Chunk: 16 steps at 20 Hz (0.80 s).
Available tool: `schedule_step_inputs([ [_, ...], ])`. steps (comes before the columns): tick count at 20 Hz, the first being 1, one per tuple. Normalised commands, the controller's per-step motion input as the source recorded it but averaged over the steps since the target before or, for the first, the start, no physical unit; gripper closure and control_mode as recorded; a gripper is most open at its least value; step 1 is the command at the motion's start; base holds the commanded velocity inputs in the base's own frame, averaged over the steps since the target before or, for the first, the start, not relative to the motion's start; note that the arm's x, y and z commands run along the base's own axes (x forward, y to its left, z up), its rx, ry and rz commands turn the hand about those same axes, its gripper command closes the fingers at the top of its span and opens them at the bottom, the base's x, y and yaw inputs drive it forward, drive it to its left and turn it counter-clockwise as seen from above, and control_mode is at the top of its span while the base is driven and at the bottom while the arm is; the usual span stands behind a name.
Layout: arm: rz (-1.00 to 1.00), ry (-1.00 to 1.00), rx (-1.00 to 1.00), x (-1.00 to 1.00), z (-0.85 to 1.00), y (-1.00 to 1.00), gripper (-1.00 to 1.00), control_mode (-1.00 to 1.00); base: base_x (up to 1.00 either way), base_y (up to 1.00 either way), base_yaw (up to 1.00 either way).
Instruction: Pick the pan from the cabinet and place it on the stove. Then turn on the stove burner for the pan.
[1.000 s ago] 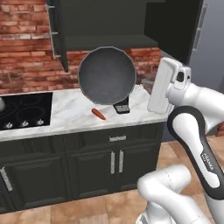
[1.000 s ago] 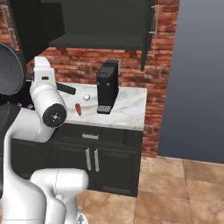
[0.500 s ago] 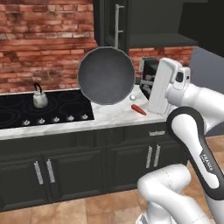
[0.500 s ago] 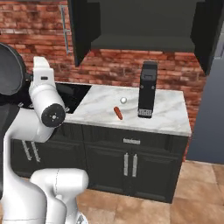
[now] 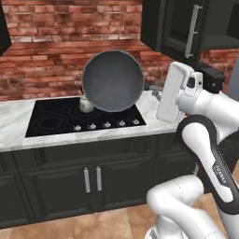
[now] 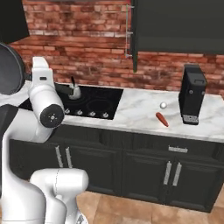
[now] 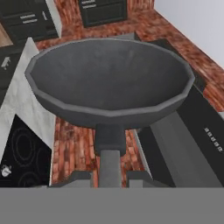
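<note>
My gripper (image 7: 109, 178) is shut on the long handle of the pan (image 7: 109, 74), its fingertips (image 7: 81, 177) on either side of the handle. The dark grey pan (image 5: 113, 80) hangs in the air tipped on edge, its speckled inside facing the base, above the back of the stove (image 5: 56, 120). My gripper (image 5: 158, 92) holds it from the right. The pan (image 6: 8, 70) also shows at the left edge of the right base view. The glossy black stove (image 6: 98, 103) lies in the marble counter. The dark cabinet (image 5: 186, 25) hangs up right with a door open.
A small pale kettle (image 5: 86, 105) stands on the stove's back, partly behind the pan. Silver knobs (image 5: 107, 124) line the stove's front edge. On the counter to the right are a black appliance (image 6: 193, 94), a red item (image 6: 161, 119) and a small white ball (image 6: 163, 105).
The whole picture has shifted right, so the base has moved left along the counter; the stove now lies in front. The pan stays in my shut gripper at the same height.
</note>
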Motion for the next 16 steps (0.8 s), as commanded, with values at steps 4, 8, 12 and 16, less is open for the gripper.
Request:
schedule_step_inputs([
  [4,0.00,0.00,0.00,0.00,0.00,0.00,1.00,1.00,0.56,0.67,0.00],
  [8,0.00,0.00,0.00,0.00,0.00,0.00,1.00,1.00,0.59,0.33,0.00],
  [12,0.00,0.00,0.00,0.00,0.00,0.00,1.00,1.00,0.55,0.01,0.00],
  [16,0.00,0.00,0.00,0.00,0.00,0.00,1.00,1.00,0.55,0.00,0.00],
])
